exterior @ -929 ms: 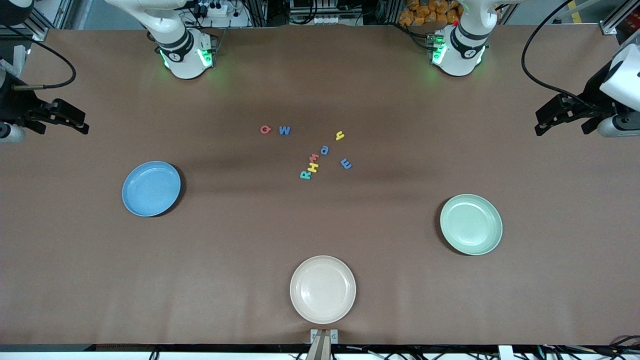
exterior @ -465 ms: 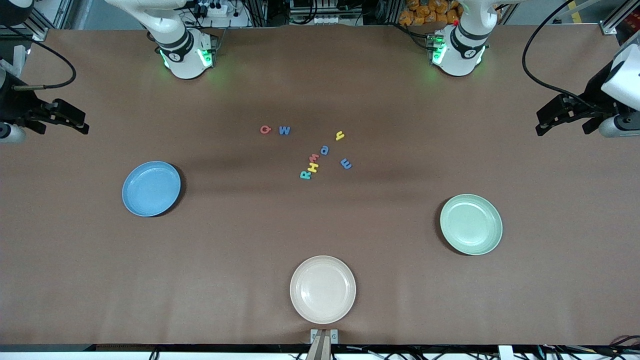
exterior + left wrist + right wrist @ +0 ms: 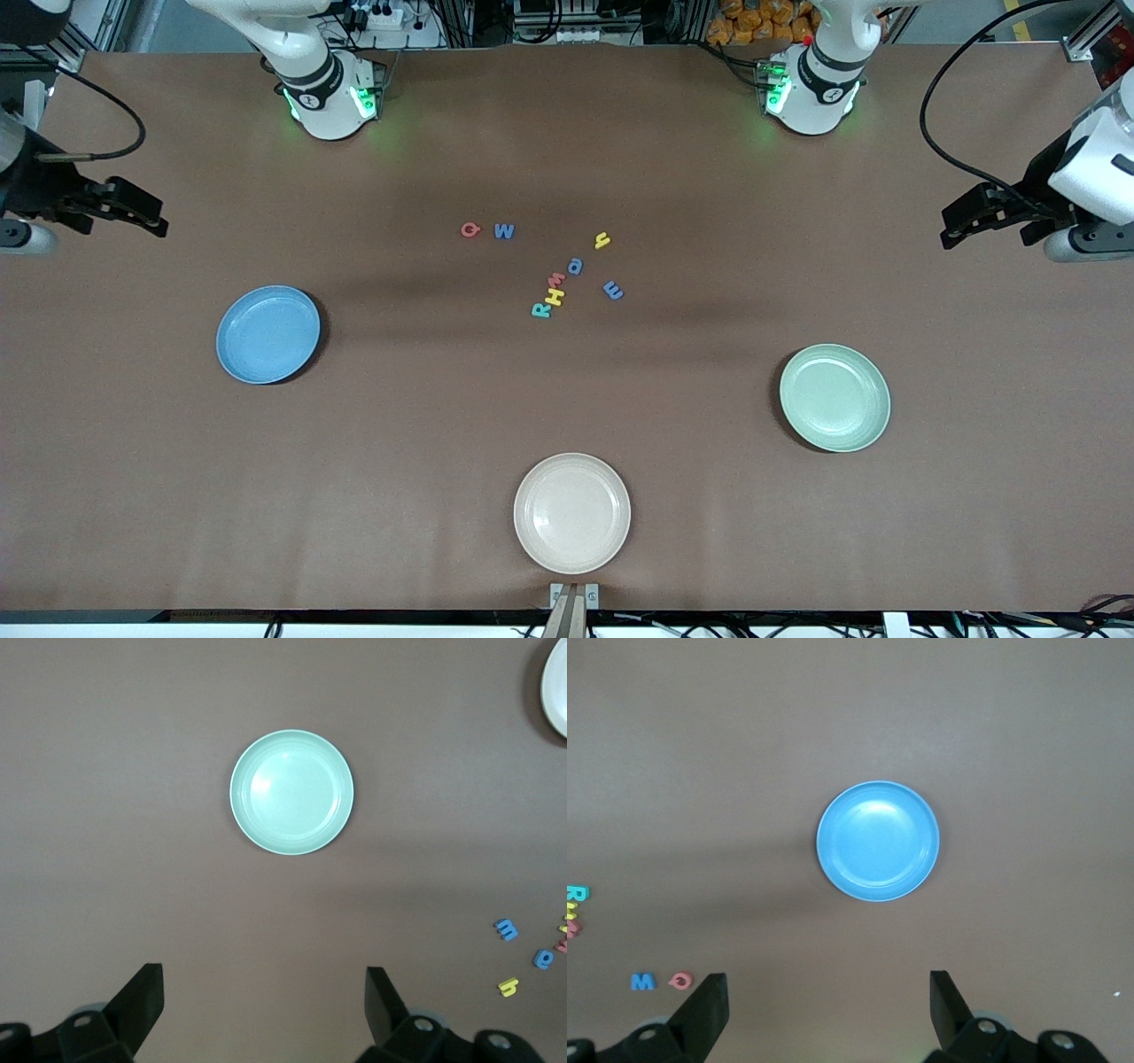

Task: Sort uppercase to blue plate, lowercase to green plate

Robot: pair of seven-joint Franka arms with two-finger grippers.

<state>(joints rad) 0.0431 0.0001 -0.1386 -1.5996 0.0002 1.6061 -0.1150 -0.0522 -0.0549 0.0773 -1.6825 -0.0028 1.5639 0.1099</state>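
Observation:
The letters lie in a loose cluster mid-table. Uppercase: red Q [image 3: 470, 229], blue W [image 3: 504, 231], yellow H [image 3: 555, 297], teal R [image 3: 539, 310]. Lowercase: yellow y [image 3: 602, 239], blue a [image 3: 575, 266], red m [image 3: 558, 280], blue m [image 3: 613, 290]. The blue plate [image 3: 268, 334] sits toward the right arm's end and the green plate [image 3: 834, 398] toward the left arm's end, both bare. My left gripper [image 3: 955, 229] hangs open high over its end of the table, looking down on the green plate [image 3: 291, 792]. My right gripper [image 3: 151, 221] hangs open over its own end, above the blue plate [image 3: 878, 841].
A cream plate [image 3: 572, 513] lies near the table edge closest to the front camera, with nothing on it. Cables trail from both wrists at the table's ends.
Both grippers have drifted slightly inward from the table's ends. Letters and plates have not moved.

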